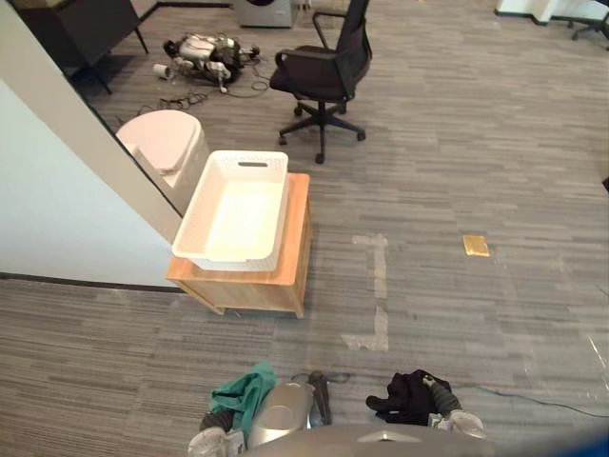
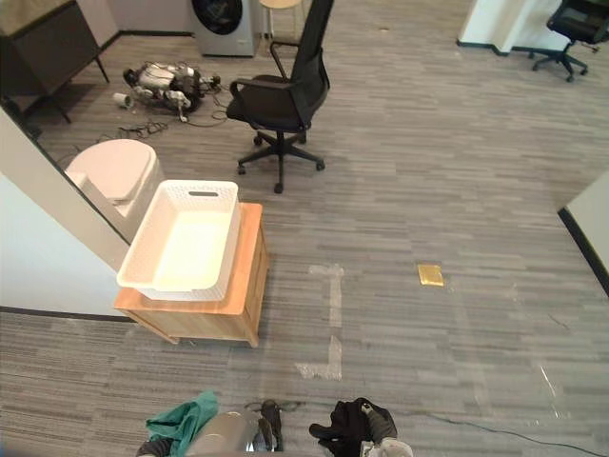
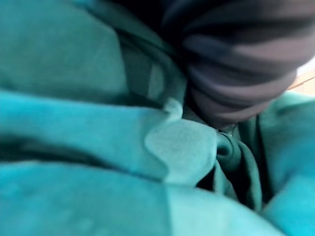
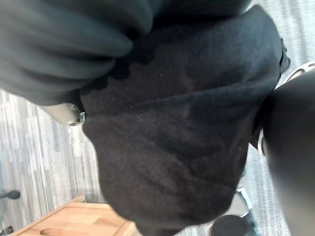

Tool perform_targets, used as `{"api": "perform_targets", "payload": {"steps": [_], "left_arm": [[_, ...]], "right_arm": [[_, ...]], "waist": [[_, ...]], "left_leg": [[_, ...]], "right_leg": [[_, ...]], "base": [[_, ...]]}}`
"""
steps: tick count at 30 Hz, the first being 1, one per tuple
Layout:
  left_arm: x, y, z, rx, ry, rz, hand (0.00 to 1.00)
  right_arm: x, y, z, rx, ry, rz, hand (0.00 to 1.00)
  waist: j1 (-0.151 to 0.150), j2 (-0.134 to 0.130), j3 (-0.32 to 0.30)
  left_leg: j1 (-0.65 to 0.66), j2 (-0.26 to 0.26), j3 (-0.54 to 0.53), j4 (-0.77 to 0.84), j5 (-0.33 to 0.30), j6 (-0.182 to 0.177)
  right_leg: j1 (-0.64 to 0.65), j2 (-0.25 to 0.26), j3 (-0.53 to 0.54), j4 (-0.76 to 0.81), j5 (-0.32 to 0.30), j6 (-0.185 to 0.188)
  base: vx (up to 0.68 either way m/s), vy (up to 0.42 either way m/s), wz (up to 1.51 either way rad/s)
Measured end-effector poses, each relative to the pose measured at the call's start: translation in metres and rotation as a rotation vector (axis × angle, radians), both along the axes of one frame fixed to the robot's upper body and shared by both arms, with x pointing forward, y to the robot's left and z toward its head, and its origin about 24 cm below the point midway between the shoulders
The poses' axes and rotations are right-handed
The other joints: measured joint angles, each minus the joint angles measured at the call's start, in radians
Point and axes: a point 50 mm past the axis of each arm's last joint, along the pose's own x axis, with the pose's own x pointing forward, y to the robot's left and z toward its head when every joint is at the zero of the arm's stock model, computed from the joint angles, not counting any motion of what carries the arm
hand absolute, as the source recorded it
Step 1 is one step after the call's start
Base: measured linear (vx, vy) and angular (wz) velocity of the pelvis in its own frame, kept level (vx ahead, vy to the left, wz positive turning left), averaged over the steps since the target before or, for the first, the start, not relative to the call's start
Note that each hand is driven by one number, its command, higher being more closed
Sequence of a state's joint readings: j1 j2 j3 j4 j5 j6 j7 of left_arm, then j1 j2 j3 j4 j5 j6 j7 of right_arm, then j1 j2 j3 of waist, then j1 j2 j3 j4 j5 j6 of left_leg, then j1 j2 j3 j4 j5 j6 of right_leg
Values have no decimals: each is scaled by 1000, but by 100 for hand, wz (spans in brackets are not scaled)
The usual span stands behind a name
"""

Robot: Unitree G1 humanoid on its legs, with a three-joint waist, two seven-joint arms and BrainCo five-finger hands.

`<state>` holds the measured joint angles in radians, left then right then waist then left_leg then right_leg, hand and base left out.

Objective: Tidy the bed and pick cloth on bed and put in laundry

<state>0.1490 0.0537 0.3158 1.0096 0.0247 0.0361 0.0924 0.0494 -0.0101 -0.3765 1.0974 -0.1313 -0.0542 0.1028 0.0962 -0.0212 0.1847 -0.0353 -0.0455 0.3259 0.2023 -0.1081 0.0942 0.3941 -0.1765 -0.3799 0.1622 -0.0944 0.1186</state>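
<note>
Green cloth (image 1: 243,392) bunched over the left hand (image 3: 236,64), black cloth (image 1: 407,397) over the right hand (image 4: 64,44) — fingers buried, grip unreadable — both apparently bound for the basket (image 1: 198,211), well ahead of the fingers.

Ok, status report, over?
Left hand with teal crumpled cloth, right hand with black crumpled cloth. White perforated plastic basket ahead on low wooden table, empty. Nothing blocking it.

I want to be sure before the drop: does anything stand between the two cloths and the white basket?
Nothing visible does. The floor from the teal cloth and the black cloth to the white basket is bare; the basket is open and empty. The office chair stands beyond it.
</note>
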Motion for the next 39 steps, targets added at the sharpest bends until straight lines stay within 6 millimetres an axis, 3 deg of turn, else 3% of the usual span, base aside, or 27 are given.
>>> {"api": "perform_targets", "payload": {"steps": [2,4,5,6,8,12,14,15,16,17,18,19,20,23,24,25,26,27,29,31,32,33,34,36,37,38,39], "left_arm": [[-1,1,0,9,11,-31,100],[-4,5,0,37,33,-102,100],[-7,5,0,43,43,-119,100],[-10,5,0,49,56,-143,100],[-12,5,0,50,63,-148,100],[-3,2,0,49,52,-186,100],[8,1,2,50,20,-191,100],[9,0,2,49,12,-193,100],[11,0,3,53,-10,-195,100],[12,4,4,67,-35,-191,100],[13,3,4,67,-46,-189,100],[13,-9,3,40,-79,-183,100],[6,-10,3,42,-96,-162,100],[-18,-10,1,41,-81,-86,100],[-23,-11,1,40,-79,-63,100],[-31,-11,1,39,-77,-27,100],[-38,-11,1,40,-79,4,100],[-41,-9,1,40,-79,12,100],[-47,-4,2,44,-79,30,100],[-48,1,3,26,-90,35,100],[-48,5,4,11,-108,60,100],[-45,7,5,0,-127,71,100],[-38,14,7,3,-157,60,100],[-25,22,11,0,-211,40,100],[-24,26,11,-13,-215,40,100],[-27,29,11,-15,-205,47,100],[-32,39,13,-4,-197,62,100]], "right_arm": [[-3,-4,0,-11,14,-19,100],[-1,-5,0,-25,7,-39,100],[0,-7,1,-31,-3,-46,100],[2,-12,3,-50,-17,-49,100],[8,-18,7,-73,-52,-38,100],[16,-21,10,-85,-99,-46,100],[14,-22,10,-81,-97,-56,100],[15,-23,11,-80,-100,-63,100],[16,-24,12,-84,-109,-64,100],[13,-23,11,-77,-104,-66,100],[15,-23,11,-73,-113,-72,100],[19,-37,16,-109,-131,-73,100],[22,-39,18,-109,-146,-79,100],[17,-41,17,-99,-129,-95,100],[15,-41,16,-95,-118,-98,100],[11,-41,14,-88,-100,-107,100],[6,-44,13,-94,-83,-101,100],[5,-44,13,-95,-79,-93,100],[0,-40,10,-94,-50,-58,100],[-5,-40,7,-104,-16,-28,100],[-7,-40,7,-112,-14,-18,100],[-10,-43,7,-126,-17,-23,100],[-14,-42,6,-124,-17,-59,100],[-18,-44,6,-139,-20,-56,100],[-12,-47,9,-161,-49,-43,100],[-9,-47,10,-167,-62,-29,100],[8,-41,13,-177,-103,20,100]], "waist": [[-1,10,-16],[1,-17,-14],[-1,-18,-12],[-19,-15,-14],[-30,-12,-21],[-58,2,-17],[-61,10,-12],[-61,14,-8],[-61,16,4],[-57,3,18],[-56,14,34],[-47,56,59],[-49,62,66],[-48,73,59],[-47,78,55],[-49,86,51],[-47,100,53],[-45,102,54],[-25,89,55],[-11,66,52],[-11,59,48],[-17,68,42],[-33,56,28],[-36,26,14],[-31,35,16],[-25,34,16],[-18,11,18]], "left_leg": [[36,-5,-11,-31,-35,1],[102,-37,-40,-46,-82,-12],[126,-41,-49,-51,-90,-15],[177,-41,-64,-66,-104,-22],[239,-13,-91,-78,-131,-12],[268,63,-166,-76,-148,-44],[279,109,-235,-77,-161,-76],[280,121,-253,-76,-166,-85],[284,138,-281,-69,-179,-110],[291,147,-296,-50,-208,-153],[306,162,-302,-41,-230,-173],[311,206,-300,-4,-241,-179],[318,218,-303,21,-234,-181],[302,261,-315,168,-212,-177],[272,274,-319,242,-200,-171],[178,302,-339,441,-136,-175],[71,348,-338,667,-111,-189],[18,364,-331,763,-115,-189],[-93,357,-282,889,-139,-184],[-160,315,-146,755,-182,-172],[-164,290,-12,572,-181,-156],[-162,274,118,425,-124,-119],[-134,242,262,333,-133,15],[-109,177,261,233,-100,41],[-91,178,225,200,-93,29],[-83,179,210,198,-90,25],[-98,180,230,252,-104,24]], "right_leg": [[-68,-32,10,204,-5,7],[-249,-145,47,664,33,40],[-282,-172,47,759,24,26],[-339,-197,44,889,-1,-13],[-444,-190,43,950,-43,-49],[-592,-128,8,729,-119,-43],[-628,-75,13,441,-109,-44],[-632,-66,17,365,-92,-41],[-633,-52,56,209,-21,-38],[-610,-53,105,98,102,-21],[-594,-38,96,118,123,-55],[-599,-18,72,210,31,-64],[-619,-35,64,329,-64,-76],[-590,-38,23,460,-218,-89],[-573,-32,10,460,-234,-92],[-525,-16,-20,440,-258,-96],[-457,18,-49,390,-266,-100],[-419,36,-61,358,-266,-101],[-327,62,-84,259,-265,-103],[-236,61,-128,155,-233,-105],[-202,55,-162,122,-229,-94],[-173,54,-207,118,-233,-77],[-151,37,-260,137,-250,-41],[-171,-22,-321,237,-228,-9],[-203,-36,-313,295,-246,-15],[-194,-26,-312,250,-259,-9],[-165,-17,-323,114,-131,-21]], "base": [[226,18,26],[241,31,22],[294,13,26],[200,-8,33],[247,-50,42],[293,-170,64],[406,-294,83],[451,-352,90],[462,-397,90],[453,-421,87],[515,-494,63],[463,-463,47],[462,-432,42],[416,-318,37],[364,-296,45],[337,-266,53],[338,-238,54],[346,-180,39],[298,-109,16],[411,-55,18],[540,-10,44],[596,7,97],[530,-9,119],[492,-29,135],[439,-25,95],[401,-75,76],[335,-73,111]]}}
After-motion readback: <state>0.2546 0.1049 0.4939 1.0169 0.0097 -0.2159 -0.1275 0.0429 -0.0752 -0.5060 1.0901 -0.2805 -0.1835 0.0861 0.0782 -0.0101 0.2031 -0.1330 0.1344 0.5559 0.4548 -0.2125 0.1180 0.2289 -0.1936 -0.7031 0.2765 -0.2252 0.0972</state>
